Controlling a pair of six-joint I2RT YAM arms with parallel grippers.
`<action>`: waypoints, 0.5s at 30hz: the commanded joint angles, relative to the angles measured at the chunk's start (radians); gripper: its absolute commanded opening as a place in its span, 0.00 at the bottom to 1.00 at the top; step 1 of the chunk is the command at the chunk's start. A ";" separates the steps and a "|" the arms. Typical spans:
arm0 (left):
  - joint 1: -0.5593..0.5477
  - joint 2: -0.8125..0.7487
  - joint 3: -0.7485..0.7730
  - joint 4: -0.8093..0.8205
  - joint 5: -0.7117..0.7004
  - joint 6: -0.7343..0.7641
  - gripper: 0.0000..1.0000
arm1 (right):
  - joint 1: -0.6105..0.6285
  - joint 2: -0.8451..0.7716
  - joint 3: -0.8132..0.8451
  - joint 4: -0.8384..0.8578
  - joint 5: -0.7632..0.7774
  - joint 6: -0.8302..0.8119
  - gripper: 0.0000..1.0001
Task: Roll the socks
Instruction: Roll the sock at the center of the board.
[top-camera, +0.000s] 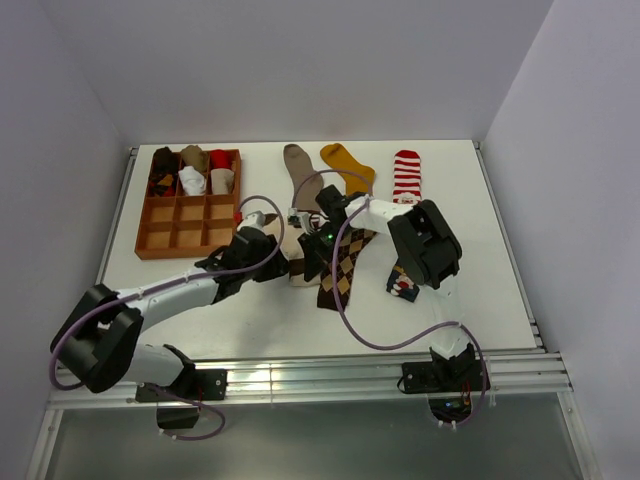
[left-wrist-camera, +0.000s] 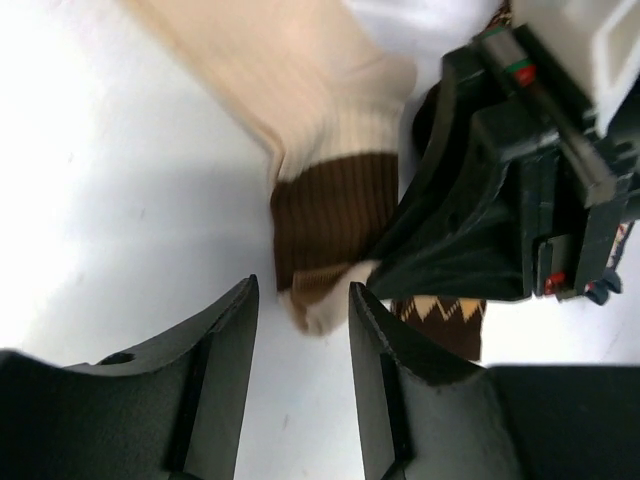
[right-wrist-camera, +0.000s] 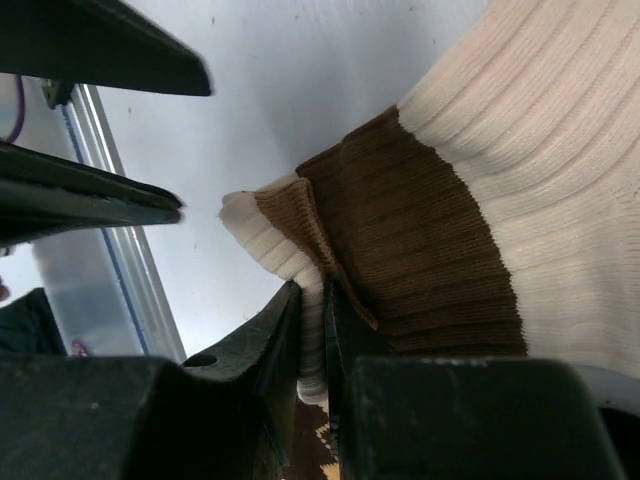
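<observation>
Currently in hand: starting the roll of the cream-and-brown sock (right-wrist-camera: 520, 150); its end is folded, no roll formed yet.
Right claw (right-wrist-camera: 312, 300): closed, pinching the folded cream edge at the sock's brown-banded end.
Left claw (left-wrist-camera: 302, 300): jaws apart, gripping nothing; the sock tip lies just ahead of its fingertips.
Sock location: flat on the counter (right-wrist-camera: 260, 90), body extending away from both claws.
Next move: probably turning the pinched end over onto the body, keeping the fold tight.
</observation>
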 joint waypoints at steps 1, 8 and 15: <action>-0.009 0.066 0.051 0.176 0.018 0.125 0.46 | -0.003 0.035 0.026 -0.058 0.010 0.012 0.05; -0.016 0.135 0.018 0.400 0.160 0.235 0.46 | -0.029 0.110 0.080 -0.129 -0.046 0.021 0.03; -0.015 0.253 -0.004 0.527 0.279 0.229 0.45 | -0.043 0.125 0.100 -0.149 -0.062 0.025 0.03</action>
